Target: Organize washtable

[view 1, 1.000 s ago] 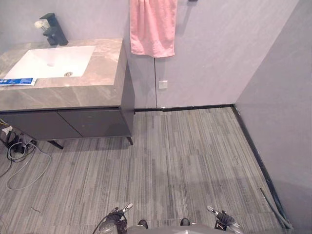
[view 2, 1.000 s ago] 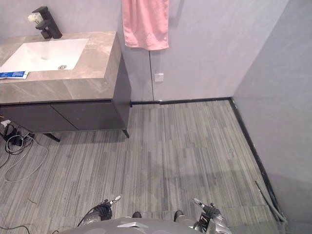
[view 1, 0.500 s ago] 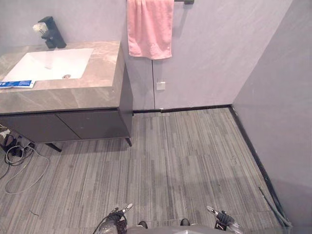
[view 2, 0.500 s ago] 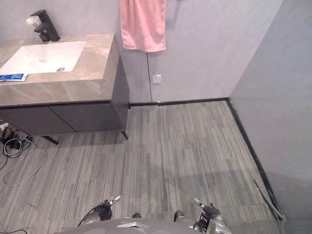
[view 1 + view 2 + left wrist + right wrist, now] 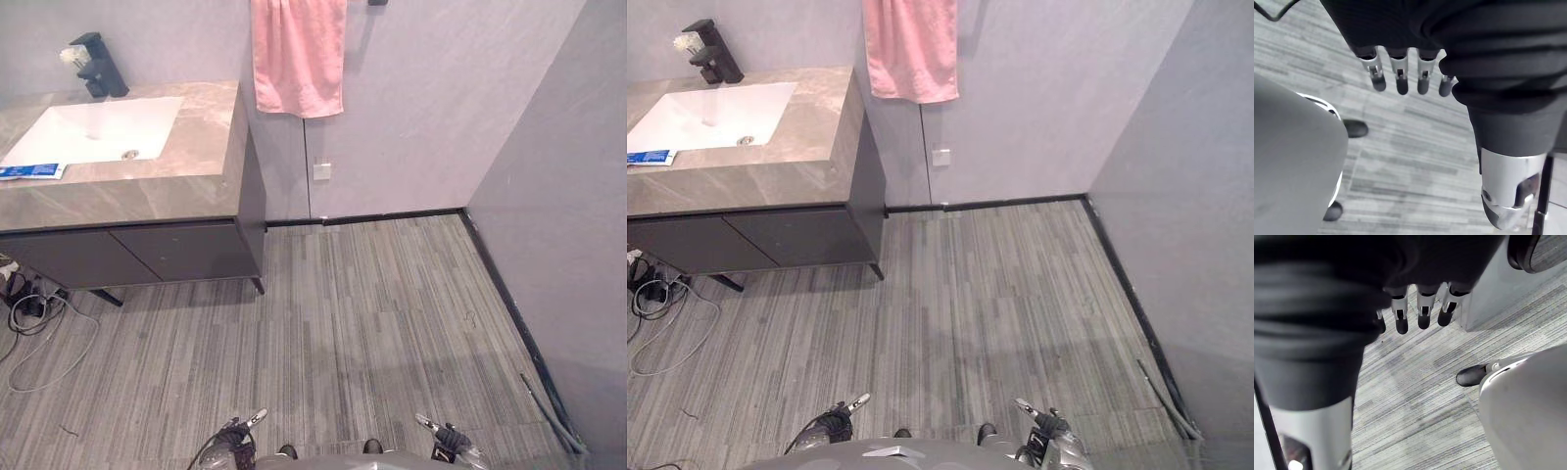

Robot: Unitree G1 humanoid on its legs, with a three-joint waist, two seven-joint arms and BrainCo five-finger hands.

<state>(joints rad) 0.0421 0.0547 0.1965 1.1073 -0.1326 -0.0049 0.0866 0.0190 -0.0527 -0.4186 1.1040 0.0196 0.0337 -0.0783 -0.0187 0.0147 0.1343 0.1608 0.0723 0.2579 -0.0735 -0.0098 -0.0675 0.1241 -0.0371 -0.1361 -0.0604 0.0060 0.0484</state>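
– What holds anything here?
– The white sink [image 5: 98,127], set into the grey stone counter [image 5: 186,181] at the upper left of the frame. Its drain [image 5: 129,155] shows at the near side of the basin. A black faucet [image 5: 93,64] stands behind it against the wall. A blue and white tube [image 5: 29,171] lies flat on the counter at the far left edge of the frame, just beside the sink's near corner.
– And the edges, the free room?
– The counter's right end stops short of a pink towel [image 5: 298,59] hanging on the wall at top centre. A dark cabinet [image 5: 176,250] sits under the counter. From there the grey striped floor [image 5: 372,313] runs open across the middle and right of the frame to a black skirting board [image 5: 392,215] and the side wall. A white wall socket [image 5: 321,171] sits below the towel.
– The hands?
– The left hand [image 5: 235,436] and right hand [image 5: 446,436] hang low at the bottom edge, well apart from the counter. Their fingers [image 5: 1399,78] [image 5: 1400,316] are straight and relaxed over the floor, holding nothing.
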